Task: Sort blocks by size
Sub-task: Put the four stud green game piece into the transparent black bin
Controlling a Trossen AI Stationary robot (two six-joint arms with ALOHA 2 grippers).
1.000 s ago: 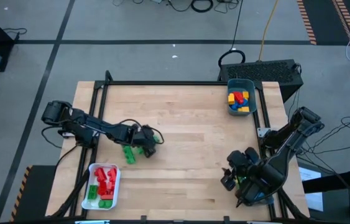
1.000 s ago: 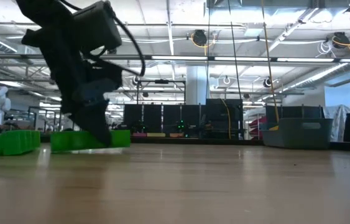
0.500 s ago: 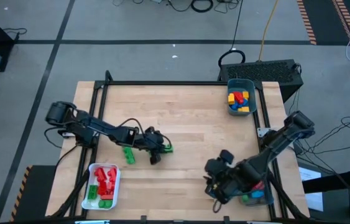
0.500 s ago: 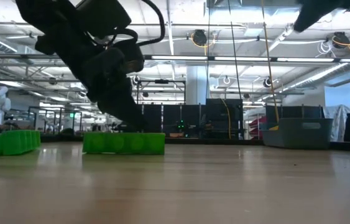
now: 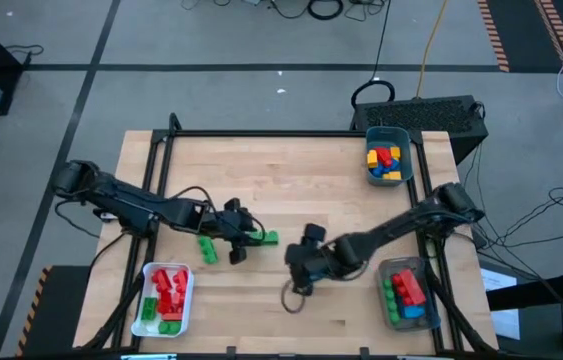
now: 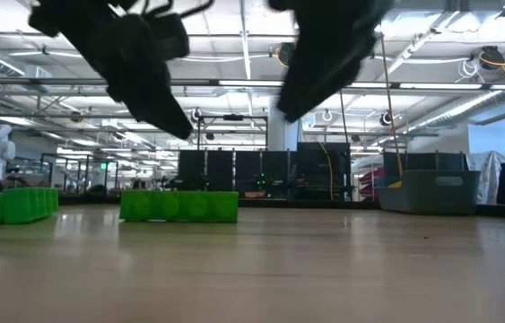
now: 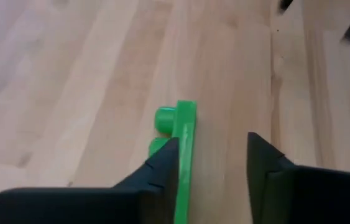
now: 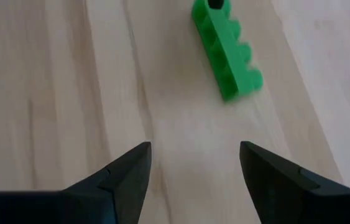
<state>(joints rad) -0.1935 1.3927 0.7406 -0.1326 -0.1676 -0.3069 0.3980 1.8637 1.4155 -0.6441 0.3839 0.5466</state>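
Right end effector (image 5: 296, 268) has swung in, spread, beside the studded green bar (image 5: 264, 238); left end effector (image 5: 241, 240) released.

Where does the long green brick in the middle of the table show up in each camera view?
High view: long green brick, table centre, right of the left gripper.
Low view: lying flat, left of centre.
Left wrist view: on edge beside one finger.
Right wrist view: ahead of the open jaws.
Shared landmark: wooden tabletop.
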